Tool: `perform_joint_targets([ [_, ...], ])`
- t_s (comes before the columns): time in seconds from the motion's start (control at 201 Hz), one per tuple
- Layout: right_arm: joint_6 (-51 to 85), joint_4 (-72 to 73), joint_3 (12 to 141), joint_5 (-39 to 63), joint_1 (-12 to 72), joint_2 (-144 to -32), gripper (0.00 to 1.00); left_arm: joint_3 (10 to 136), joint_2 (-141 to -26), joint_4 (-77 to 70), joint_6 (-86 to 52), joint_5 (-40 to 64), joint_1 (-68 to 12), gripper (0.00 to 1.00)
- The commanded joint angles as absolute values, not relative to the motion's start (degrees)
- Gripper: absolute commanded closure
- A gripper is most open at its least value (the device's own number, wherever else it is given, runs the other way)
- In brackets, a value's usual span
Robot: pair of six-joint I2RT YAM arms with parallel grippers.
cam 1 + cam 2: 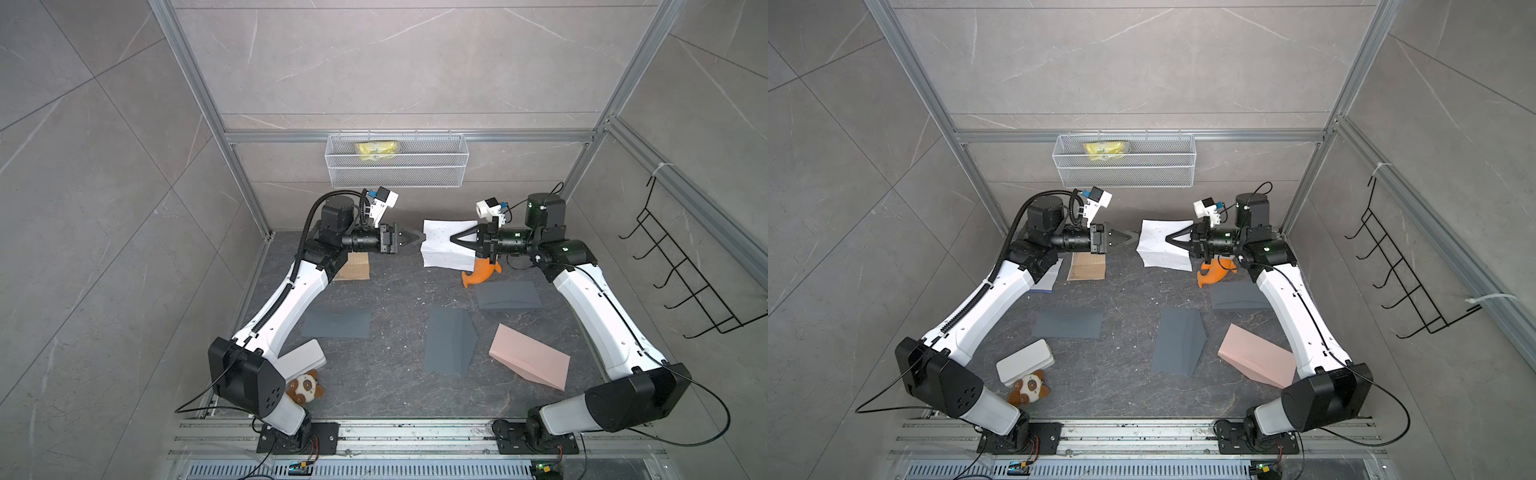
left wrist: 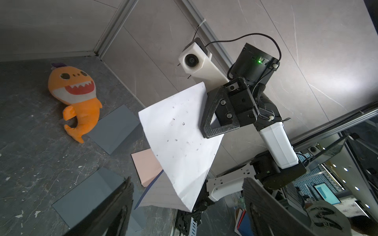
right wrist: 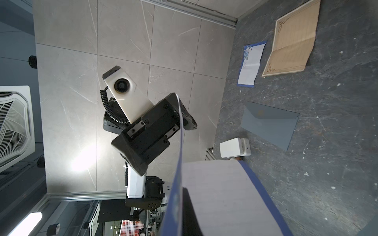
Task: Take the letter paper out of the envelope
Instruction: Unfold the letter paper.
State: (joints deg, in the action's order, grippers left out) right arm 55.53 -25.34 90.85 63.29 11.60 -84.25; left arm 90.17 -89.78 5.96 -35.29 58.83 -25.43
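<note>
The letter paper (image 1: 440,249) (image 1: 1158,249), white with a blue border and folded, hangs in the air at the back of the table. My right gripper (image 1: 451,239) (image 1: 1167,239) is shut on its right side; in the right wrist view the sheet (image 3: 221,194) covers the gripper (image 3: 184,214). My left gripper (image 1: 419,237) (image 1: 1133,237) is just left of the paper's edge. Its fingers (image 2: 120,204) stand wide apart and open, with the sheet's edge just beyond them, untouched. A grey envelope (image 1: 449,340) with a raised flap lies mid-table, below and apart from the paper.
Two more grey envelopes (image 1: 336,323) (image 1: 509,295) and a pink one (image 1: 530,357) lie on the table. An orange shark plush (image 1: 482,272) sits under the right wrist. Brown paper (image 1: 353,266), a white box (image 1: 303,357), a panda plush (image 1: 305,386), a wall basket (image 1: 397,160).
</note>
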Motion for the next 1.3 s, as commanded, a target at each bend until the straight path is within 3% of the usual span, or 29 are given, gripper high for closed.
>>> perform_joint_targets([
  [0.0, 57.24, -20.92, 90.64, 67.18, 11.61, -84.88, 1.00, 90.01, -89.91, -0.13, -37.51, 64.42, -25.92, 0.14],
  [0.348, 63.59, -12.32, 88.62, 67.85, 12.39, -85.94, 1.00, 91.78, -91.84, -2.81, -41.43, 66.01, -29.28, 0.23],
  [0.488, 65.36, -9.67, 87.90, 67.70, 12.37, -86.29, 1.00, 92.06, -92.19, -2.90, -42.40, 65.49, -29.54, 0.38],
  [0.672, 66.79, -7.33, 87.39, 67.62, 12.60, -86.69, 1.00, 92.90, -93.33, -1.32, -43.07, 64.19, -29.70, 0.68],
  [0.801, 66.94, -6.95, 87.21, 67.76, 12.69, -86.65, 1.00, 93.21, -93.56, -0.21, -42.81, 62.43, -29.68, 0.76],
  [0.97, 66.69, -6.73, 86.54, 67.82, 12.83, -86.31, 1.00, 94.21, -94.35, 1.44, -42.81, 61.03, -29.68, 0.79],
  [1.264, 62.28, -11.05, 86.19, 65.01, 12.89, -85.45, 1.00, 95.10, -95.01, 5.82, -41.28, 59.73, -29.65, 1.00],
  [1.299, 61.78, -11.12, 86.13, 64.51, 12.85, -85.28, 0.93, 95.10, -94.92, 6.49, -40.98, 59.44, -29.70, 1.00],
])
